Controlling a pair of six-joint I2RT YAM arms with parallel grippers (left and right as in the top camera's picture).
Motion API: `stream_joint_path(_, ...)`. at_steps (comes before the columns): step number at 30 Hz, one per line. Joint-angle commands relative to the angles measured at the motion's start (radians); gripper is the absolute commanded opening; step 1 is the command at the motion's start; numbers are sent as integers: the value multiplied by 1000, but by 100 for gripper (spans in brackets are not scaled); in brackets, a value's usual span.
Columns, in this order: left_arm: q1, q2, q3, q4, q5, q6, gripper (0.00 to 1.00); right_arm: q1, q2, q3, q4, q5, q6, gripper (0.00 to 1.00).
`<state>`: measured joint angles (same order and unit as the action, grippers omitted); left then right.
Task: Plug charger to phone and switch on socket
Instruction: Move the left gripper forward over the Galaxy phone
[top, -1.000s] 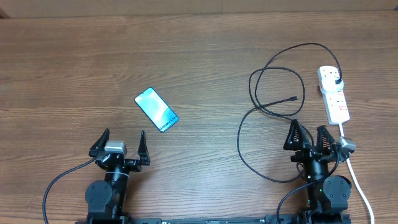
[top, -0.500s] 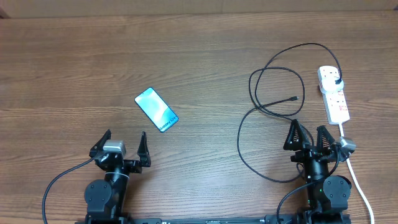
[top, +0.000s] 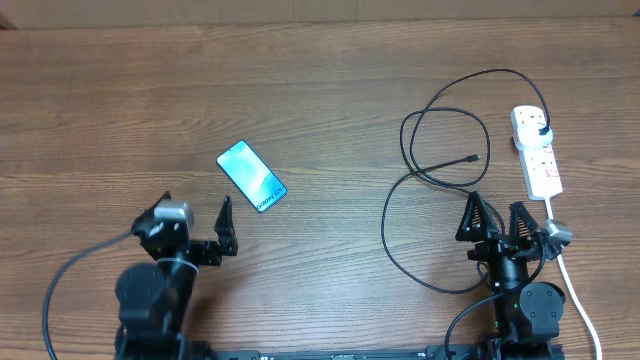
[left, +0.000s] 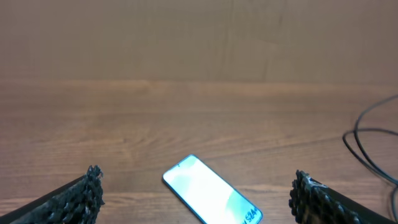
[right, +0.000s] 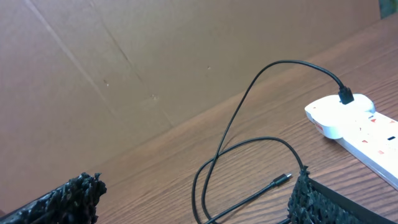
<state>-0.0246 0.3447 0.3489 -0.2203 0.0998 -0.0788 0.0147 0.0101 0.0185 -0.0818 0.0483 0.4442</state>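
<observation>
Open table (top: 320, 90) lies in front of both hands. The left gripper (top: 193, 215) is spread wide and empty, with the phone (top: 251, 176) just ahead to its right. The right gripper (top: 495, 212) is spread and empty too. The charger (top: 404, 135) loops ahead of it to its left, and the socket (top: 537, 155) sits farther off to its right.

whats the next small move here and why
Probably ease the left tool forward to grasp the phone. That tool is open and empty, the phone lies loose on the table just ahead of it, the charger's black plug already sits in the socket, and the connector tip lies apart on the right.
</observation>
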Motion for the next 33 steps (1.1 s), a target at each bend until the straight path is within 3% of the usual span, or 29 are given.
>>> stream_joint_path(1, -2, 118, 126, -30, 52, -14, 100, -3, -7, -11, 4, -5, -4, 100)
stream_joint_path(6, -2, 303, 330, -149, 77, -58, 99, -3, -7, -11, 4, -5, -5, 100)
stream_joint_path(12, -4, 502, 650, -396, 94, -131, 100, -3, -7, -11, 4, -5, -4, 100)
stream_joint_path(14, -4, 561, 760, -464, 185, -131, 99, -3, -7, -11, 4, -5, -5, 100)
stream_joint_path(19, -4, 624, 813, -514, 505, -130, 100, -3, -7, -11, 4, -5, -4, 100)
stream_joint_path(27, -4, 725, 800, -626, 463, -153, 100, -3, -7, -11, 4, -5, -4, 100)
stream_joint_path(33, -8, 782, 800, -696, 191, -315, 100, -3, -7, -11, 4, -5, -4, 100)
